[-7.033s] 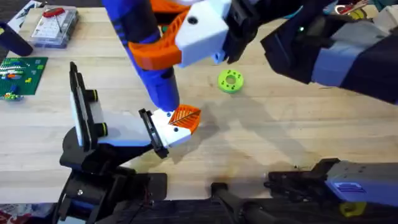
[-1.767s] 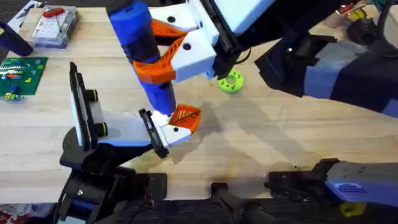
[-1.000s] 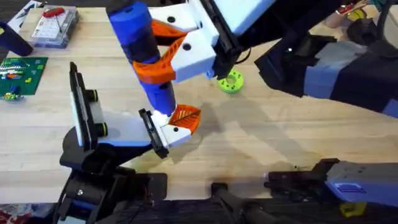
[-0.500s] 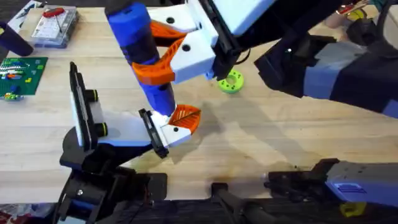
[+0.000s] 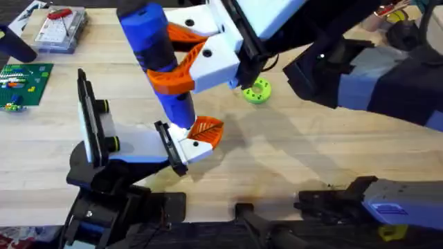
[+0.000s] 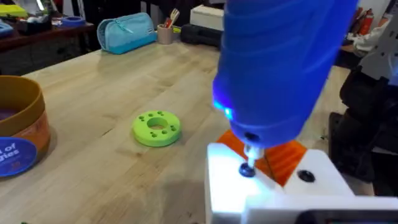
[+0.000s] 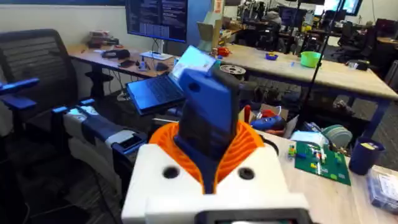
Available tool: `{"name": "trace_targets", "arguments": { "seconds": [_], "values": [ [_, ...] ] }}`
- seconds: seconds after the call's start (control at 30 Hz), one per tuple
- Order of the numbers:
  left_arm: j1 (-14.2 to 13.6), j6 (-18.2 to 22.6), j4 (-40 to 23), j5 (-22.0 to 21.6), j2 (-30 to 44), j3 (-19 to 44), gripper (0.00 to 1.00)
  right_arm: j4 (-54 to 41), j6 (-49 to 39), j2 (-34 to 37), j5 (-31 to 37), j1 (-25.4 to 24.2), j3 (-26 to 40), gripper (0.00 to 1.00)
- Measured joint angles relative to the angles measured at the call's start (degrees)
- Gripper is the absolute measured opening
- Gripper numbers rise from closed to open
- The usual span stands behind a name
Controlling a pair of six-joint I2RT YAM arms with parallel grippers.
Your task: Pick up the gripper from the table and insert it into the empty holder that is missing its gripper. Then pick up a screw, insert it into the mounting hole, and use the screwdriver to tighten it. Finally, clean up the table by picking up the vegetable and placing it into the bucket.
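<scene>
Above the holder (image 5: 128,142), the right gripper (image 5: 181,63) clamps the blue screwdriver (image 5: 159,59), bit on the mounted gripper (image 5: 201,136); left gripper's opening I cannot tell

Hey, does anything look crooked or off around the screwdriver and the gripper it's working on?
Nothing stands out. The right gripper holds the screwdriver tilted, its bit on the screw in the gripper, which sits against the holder's black plate.
</scene>
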Motion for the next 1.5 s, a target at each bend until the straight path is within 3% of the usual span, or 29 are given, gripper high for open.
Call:
{"name": "trace_targets", "arguments": {
  "seconds": [1.5],
  "values": [
    [0.0,0.0,0.0,0.0,0.0,0.0,0.022,0.0,-1.3,0.0,0.0,0.0,-0.5,0.047]
  ]
}}
